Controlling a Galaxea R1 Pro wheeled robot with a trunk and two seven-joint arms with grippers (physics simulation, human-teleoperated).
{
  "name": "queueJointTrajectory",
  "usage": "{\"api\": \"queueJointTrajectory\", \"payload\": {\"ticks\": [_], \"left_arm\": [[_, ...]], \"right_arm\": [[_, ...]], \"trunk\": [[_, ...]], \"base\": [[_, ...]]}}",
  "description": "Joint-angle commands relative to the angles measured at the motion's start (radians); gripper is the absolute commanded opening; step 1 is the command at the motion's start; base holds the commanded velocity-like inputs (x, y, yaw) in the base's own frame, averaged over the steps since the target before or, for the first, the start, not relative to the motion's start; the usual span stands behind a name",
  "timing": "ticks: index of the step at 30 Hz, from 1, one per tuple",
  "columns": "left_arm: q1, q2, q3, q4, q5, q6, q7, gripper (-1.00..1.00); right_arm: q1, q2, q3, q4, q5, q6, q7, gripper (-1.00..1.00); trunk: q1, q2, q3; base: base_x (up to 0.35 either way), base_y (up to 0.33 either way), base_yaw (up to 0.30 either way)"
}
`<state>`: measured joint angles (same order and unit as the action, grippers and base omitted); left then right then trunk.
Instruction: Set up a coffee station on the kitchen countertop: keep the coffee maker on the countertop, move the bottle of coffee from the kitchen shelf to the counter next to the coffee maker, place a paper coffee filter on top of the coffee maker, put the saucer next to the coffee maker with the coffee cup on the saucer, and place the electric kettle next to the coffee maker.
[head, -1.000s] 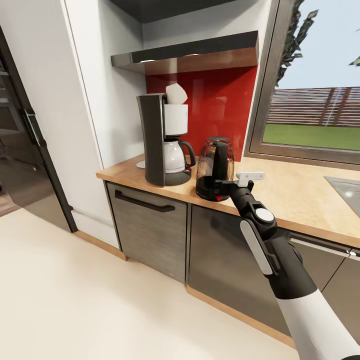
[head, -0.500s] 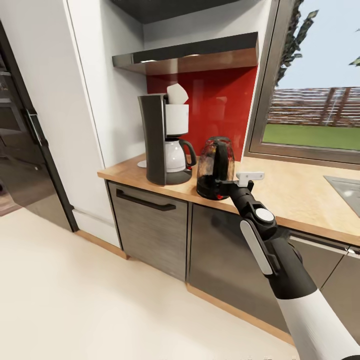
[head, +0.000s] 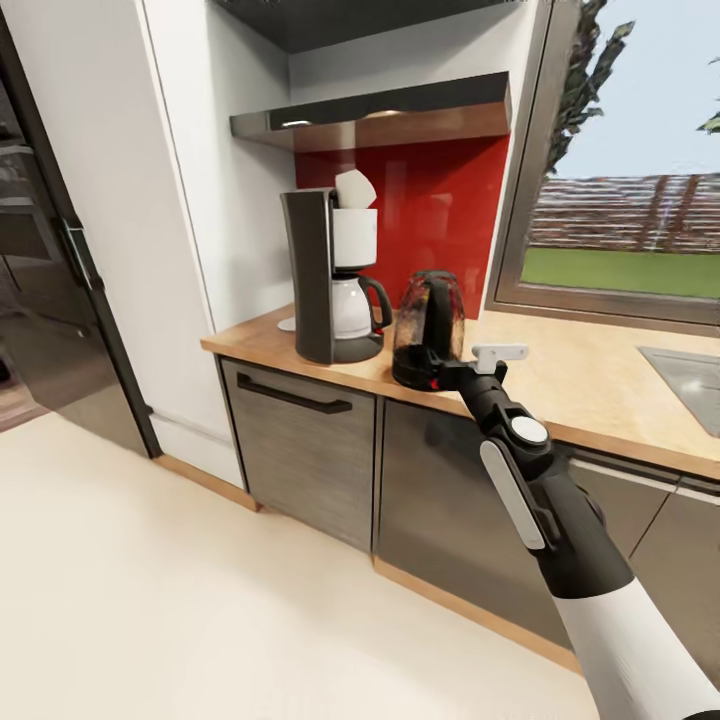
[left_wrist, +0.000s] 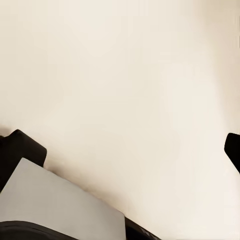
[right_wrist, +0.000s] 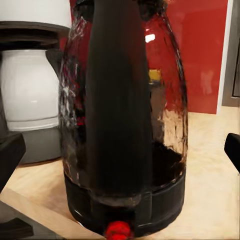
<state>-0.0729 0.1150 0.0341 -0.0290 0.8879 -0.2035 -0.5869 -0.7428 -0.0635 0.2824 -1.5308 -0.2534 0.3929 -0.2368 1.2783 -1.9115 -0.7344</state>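
Sitting on the wooden bench (head: 590, 385) just right of the coffee maker (head: 330, 285), nearly touching its base: the electric kettle (head: 428, 330), upright, dark glass body, black handle facing the robot, little red button low on the base. Perched on top of the coffee maker, a white paper coffee filter (head: 354, 189), tilted a bit. Peeking out behind the coffee maker on its left, an edge of a pale saucer (head: 287, 324). Behind all that, a red backsplash (head: 440, 200), a dark shelf (head: 380, 115) above, and a window (head: 630, 200) off to the right. Reaching out from the lower right toward the kettle handle, the right gripper (head: 462, 372), released, with its dark fingers (right_wrist: 10, 155) spread wide at both edges of the right wrist view and the kettle (right_wrist: 125, 120) sitting between them, not clamped; can't tell if anything touches the handle. Pointing down at plain cream floor (left_wrist: 125, 90), the left gripper (left_wrist: 125, 150), fingertips also well apart, holding nothing. Dark fridge (head: 50, 270) at far left.
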Motion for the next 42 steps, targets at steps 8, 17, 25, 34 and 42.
{"api": "queueJointTrajectory", "payload": {"ticks": [8,17,25,34,42], "left_arm": [[-0.001,0.0,0.003,0.001,-0.003,-0.004,-0.004,1.0],[-0.001,0.0,0.003,0.001,-0.003,-0.004,-0.004,1.0],[-0.001,0.0,0.003,0.001,-0.003,-0.004,-0.004,1.0],[-0.001,0.0,0.003,0.001,-0.003,-0.004,-0.004,1.0],[-0.001,0.0,0.003,0.001,-0.003,-0.004,-0.004,1.0]], "right_arm": [[0.001,-0.002,0.001,-0.002,-0.01,0.001,-0.009,1.0],[0.006,-0.007,0.001,-0.006,-0.01,-0.01,0.055,1.0],[0.106,-0.015,-0.008,-0.007,-0.005,-0.113,0.313,1.0],[0.178,-0.052,-0.008,-0.008,-0.004,-0.181,0.349,1.0],[0.327,-0.091,-0.008,-0.006,-0.003,-0.223,0.586,1.0]], "trunk": [[0.0,0.0,-0.001],[0.0,0.0,-0.001],[0.0,0.0,-0.001],[0.0,0.0,-0.001],[0.0,0.0,-0.001]], "base": [[-0.124,0.0,0.0],[-0.015,0.0,0.0],[0.0,0.0,0.0],[0.0,0.0,0.0],[0.0,0.0,0.0]]}}
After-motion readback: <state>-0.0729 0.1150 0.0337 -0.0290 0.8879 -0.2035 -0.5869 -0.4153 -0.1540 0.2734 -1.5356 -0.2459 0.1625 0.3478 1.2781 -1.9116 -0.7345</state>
